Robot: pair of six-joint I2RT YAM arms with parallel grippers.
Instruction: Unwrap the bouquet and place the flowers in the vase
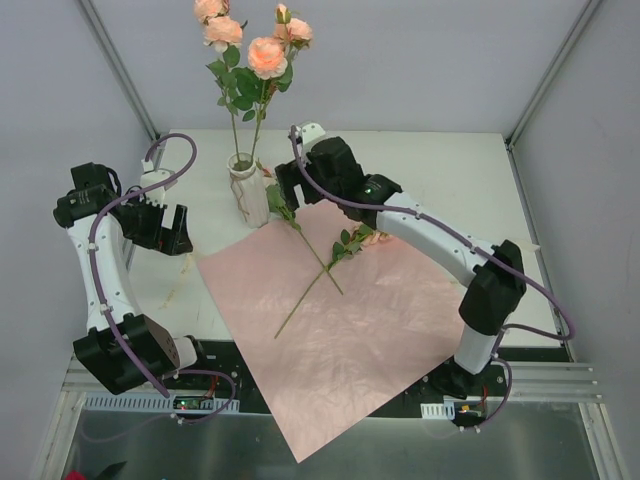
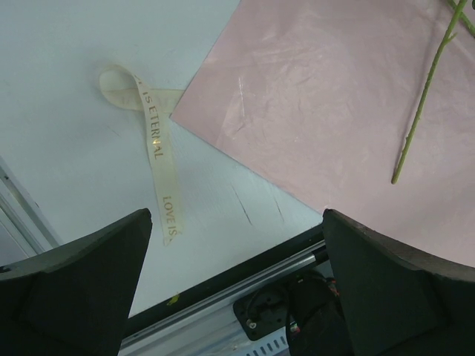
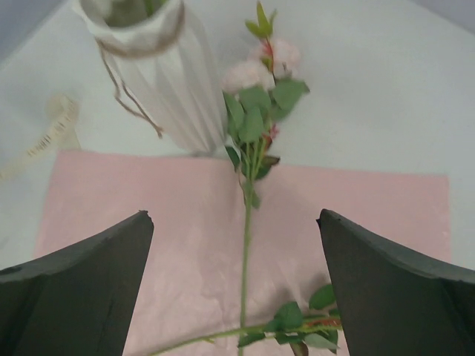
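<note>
Some roses (image 1: 250, 50) already stand in the vase (image 1: 245, 195), the left pincer (image 2: 236, 215) and right pincer (image 3: 234, 215) gape empty, so the right should next grip a stem (image 3: 245, 252) off the paper (image 1: 330, 350).

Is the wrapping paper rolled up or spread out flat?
Spread flat. The pink paper lies open on the table, two loose flowers lying across it.

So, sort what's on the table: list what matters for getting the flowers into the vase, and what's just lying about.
For the job:
- vase
- roses standing in it
- two loose rose stems, lying crossed on the paper

Lying about:
- pink wrapping paper, spread flat
- cream ribbon, untied, at the paper's edge
</note>
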